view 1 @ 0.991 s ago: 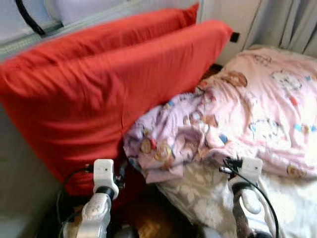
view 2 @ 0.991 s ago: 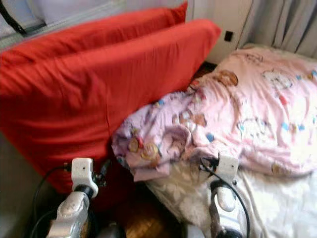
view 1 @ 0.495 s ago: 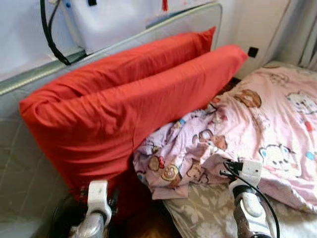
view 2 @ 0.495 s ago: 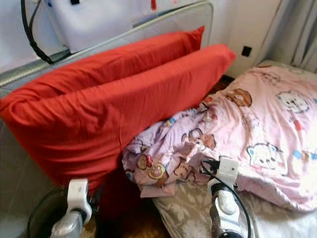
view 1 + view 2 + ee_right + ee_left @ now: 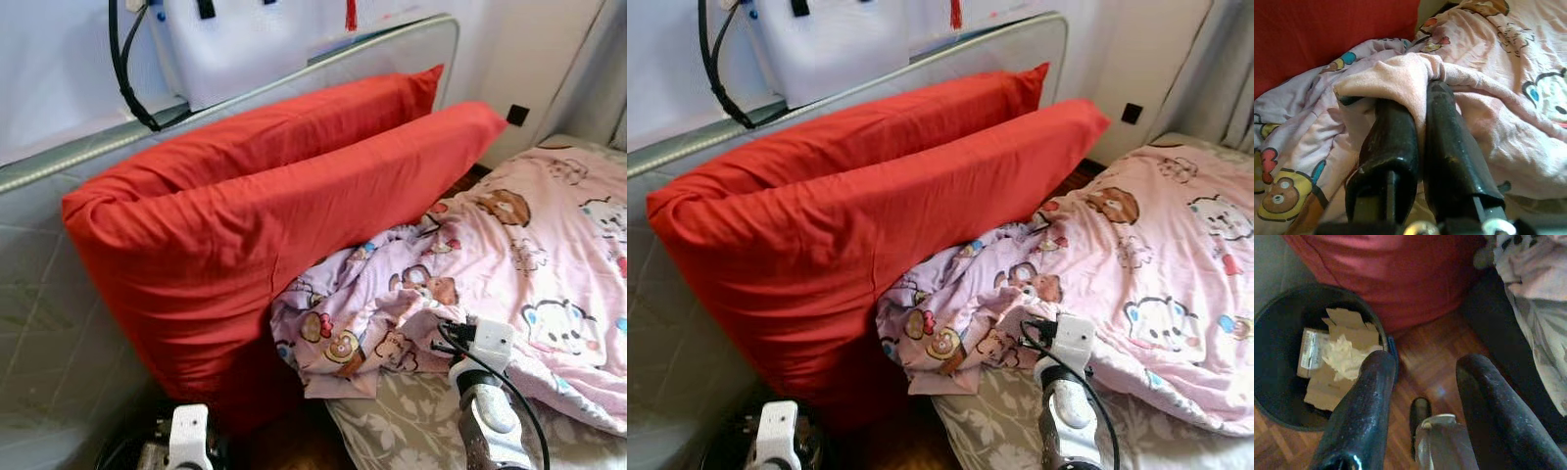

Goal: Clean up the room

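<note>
Blanket point(image 5: 509, 264): pink, cartoon print, rumpled over the bed across the right half of the frame; one corner bunched at centre, lying against the cushion.
My right gripper point(image 5: 1418, 105): lower right of the head view, fingers clenched on a fold of the blanket's edge.
My left gripper point(image 5: 1422, 382): lower left, fingers spread apart, grasping nothing, hanging over the wood floor point(image 5: 1425, 357).
Cushion point(image 5: 265, 215): one, red, folded, propped against a mattress stood on its side along the wall point(image 5: 59, 157), centre left.
Bin point(image 5: 1278, 318): black, on the floor beside the cushion, holding cardboard scraps and crumpled paper.
Sheet point(image 5: 411, 431): grey, leaf pattern, bottom centre.
</note>
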`<state>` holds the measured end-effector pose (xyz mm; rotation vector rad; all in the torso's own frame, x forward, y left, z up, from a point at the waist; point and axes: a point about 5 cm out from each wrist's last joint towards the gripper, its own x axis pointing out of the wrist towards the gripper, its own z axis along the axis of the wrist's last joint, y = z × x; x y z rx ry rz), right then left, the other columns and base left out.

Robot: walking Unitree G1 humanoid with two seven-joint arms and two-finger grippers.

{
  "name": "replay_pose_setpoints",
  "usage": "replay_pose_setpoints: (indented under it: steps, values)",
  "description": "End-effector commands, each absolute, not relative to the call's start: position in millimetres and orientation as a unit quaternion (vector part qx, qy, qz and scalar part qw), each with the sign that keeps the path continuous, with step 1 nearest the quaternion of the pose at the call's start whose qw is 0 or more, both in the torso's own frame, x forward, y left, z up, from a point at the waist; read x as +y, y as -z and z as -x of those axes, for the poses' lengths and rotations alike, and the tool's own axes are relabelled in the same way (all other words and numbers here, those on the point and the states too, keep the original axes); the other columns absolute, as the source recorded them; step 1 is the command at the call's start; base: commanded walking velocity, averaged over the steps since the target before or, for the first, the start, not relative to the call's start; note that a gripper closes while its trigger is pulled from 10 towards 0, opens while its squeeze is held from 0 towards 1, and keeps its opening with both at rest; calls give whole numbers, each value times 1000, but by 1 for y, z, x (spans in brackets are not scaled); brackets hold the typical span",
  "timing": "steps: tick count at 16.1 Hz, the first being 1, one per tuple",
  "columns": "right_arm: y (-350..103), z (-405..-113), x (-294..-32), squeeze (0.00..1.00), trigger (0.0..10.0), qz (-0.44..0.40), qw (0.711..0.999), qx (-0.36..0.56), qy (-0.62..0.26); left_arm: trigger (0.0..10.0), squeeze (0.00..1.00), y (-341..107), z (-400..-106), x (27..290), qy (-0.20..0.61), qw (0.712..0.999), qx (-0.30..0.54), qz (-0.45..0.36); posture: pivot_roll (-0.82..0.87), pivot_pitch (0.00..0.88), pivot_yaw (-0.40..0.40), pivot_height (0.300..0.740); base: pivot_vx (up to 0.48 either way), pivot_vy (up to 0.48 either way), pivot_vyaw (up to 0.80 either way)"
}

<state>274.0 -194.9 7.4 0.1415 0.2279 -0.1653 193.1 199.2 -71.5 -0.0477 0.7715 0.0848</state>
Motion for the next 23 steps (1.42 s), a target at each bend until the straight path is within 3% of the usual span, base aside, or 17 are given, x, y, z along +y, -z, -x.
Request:
replay_pose_setpoints:
  steps: [1,13,23]
  values:
    - [-6,-273,-194,0,10000,-68,987,117,84,10000,0,78,-183,200,-40,915,402,12,-9,14,31,740,0,0,0]
    - [-6,-272,-193,0,10000,-62,987,116,88,10000,0,90,-161,195,-37,895,444,18,-3,30,32,740,0,0,0]
    - [-7,-272,-193,0,10000,-55,988,112,91,10000,0,92,-159,191,-35,892,451,20,-2,36,35,740,0,0,0]
